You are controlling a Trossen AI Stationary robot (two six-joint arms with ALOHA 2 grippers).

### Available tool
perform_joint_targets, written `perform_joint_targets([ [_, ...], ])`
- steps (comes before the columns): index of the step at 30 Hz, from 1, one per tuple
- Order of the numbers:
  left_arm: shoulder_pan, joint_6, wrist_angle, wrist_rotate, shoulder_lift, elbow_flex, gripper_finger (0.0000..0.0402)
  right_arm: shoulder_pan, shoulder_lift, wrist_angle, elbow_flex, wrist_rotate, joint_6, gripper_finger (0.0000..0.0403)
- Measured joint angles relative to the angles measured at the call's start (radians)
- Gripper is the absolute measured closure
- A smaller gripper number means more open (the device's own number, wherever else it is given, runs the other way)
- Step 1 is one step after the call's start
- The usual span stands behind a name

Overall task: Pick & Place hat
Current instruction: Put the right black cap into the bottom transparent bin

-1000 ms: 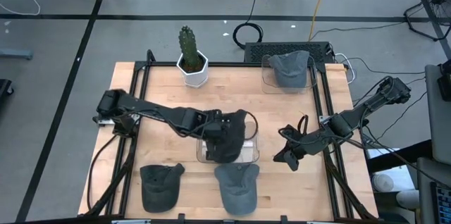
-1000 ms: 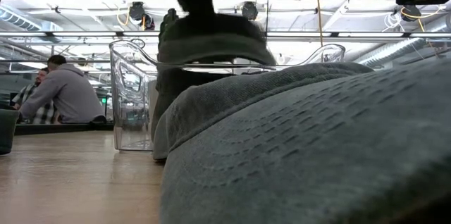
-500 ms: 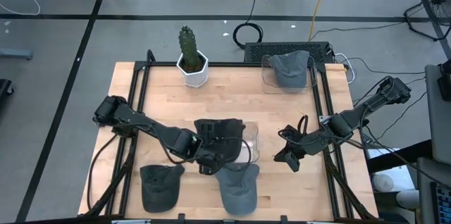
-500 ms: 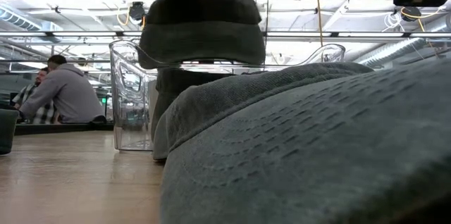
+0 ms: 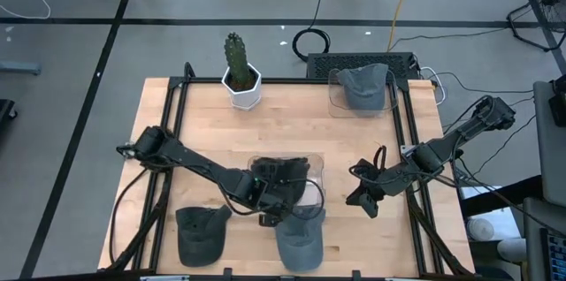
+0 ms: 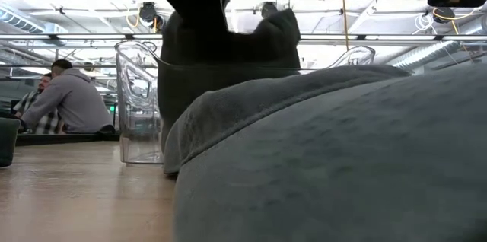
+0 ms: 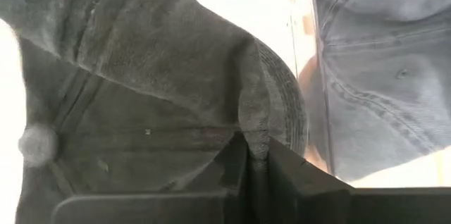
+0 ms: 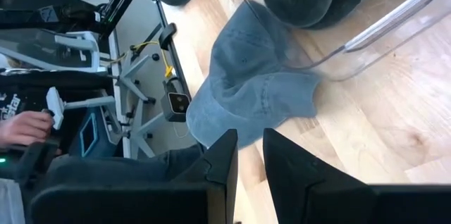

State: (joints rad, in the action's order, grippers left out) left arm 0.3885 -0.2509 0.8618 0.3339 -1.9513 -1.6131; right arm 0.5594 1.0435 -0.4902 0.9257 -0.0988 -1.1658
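The dark hat [image 7: 141,90] was matt, stitched cloth, probably cotton twill; the blue-grey hat [image 8: 246,83] looked the same weave. The bin [image 6: 137,97] was clear glossy plastic, the table [image 5: 292,122] pale smooth wood.

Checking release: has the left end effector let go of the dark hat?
No, the left end effector pinches a fold of the dark hat.
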Motion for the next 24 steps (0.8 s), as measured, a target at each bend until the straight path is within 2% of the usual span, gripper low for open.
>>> perform_joint_targets([
  [6,-0.017,-0.014,0.000,-0.040,-0.027,0.000,0.0369,0.017,0.000,-0.001,0.000,-0.001,-0.015,0.0347],
  [17,-0.083,-0.052,0.055,-0.154,-0.026,0.000,0.0279,0.018,0.000,-0.001,0.000,-0.008,-0.019,0.0347],
  [24,-0.100,-0.093,0.118,-0.212,0.024,0.000,0.0249,0.018,0.000,-0.001,0.000,-0.016,-0.011,0.0347],
])
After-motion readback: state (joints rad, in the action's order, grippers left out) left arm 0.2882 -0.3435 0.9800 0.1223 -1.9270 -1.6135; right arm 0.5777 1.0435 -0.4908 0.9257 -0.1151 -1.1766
